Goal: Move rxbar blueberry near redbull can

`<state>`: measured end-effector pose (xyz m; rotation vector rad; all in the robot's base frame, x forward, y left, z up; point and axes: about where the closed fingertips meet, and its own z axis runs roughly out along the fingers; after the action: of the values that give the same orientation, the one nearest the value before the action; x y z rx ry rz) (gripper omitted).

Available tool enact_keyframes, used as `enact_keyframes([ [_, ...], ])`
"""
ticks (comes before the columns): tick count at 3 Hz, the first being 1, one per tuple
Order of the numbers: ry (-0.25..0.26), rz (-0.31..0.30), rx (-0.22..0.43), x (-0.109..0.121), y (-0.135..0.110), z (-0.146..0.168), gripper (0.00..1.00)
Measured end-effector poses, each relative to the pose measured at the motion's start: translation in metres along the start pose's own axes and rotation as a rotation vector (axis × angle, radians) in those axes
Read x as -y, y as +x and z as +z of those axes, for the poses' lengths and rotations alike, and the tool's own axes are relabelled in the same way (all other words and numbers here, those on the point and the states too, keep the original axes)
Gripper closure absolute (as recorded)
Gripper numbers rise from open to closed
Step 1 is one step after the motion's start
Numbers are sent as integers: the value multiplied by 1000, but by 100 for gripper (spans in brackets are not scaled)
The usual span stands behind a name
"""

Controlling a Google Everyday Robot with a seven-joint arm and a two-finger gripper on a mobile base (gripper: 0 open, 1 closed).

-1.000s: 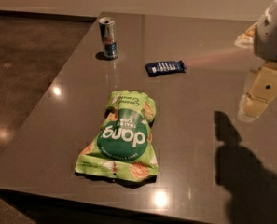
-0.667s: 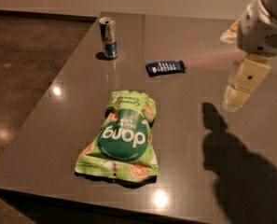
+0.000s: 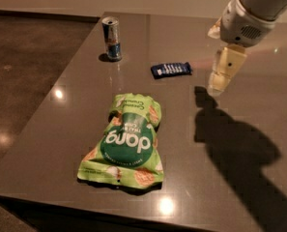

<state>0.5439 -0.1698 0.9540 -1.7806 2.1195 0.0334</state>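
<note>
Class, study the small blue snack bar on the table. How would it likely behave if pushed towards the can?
The snack bar lies flat and low, so it would probably slide, not roll or tip. The table looks glossy, so it may skid easily, perhaps spinning if nudged off-centre. The gripper hangs to its right in the view.

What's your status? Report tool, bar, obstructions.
Tool aloft, image-right of bar, not touching it. Bar flat on table, apart from can. Bag lies off the bar-to-can line.
</note>
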Motion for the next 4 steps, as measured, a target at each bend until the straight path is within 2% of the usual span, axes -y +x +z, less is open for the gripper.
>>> enact_keyframes([
  [2,-26,38,51,72,-2,63,0],
  [4,-67,52,65,92,-14,107,0],
])
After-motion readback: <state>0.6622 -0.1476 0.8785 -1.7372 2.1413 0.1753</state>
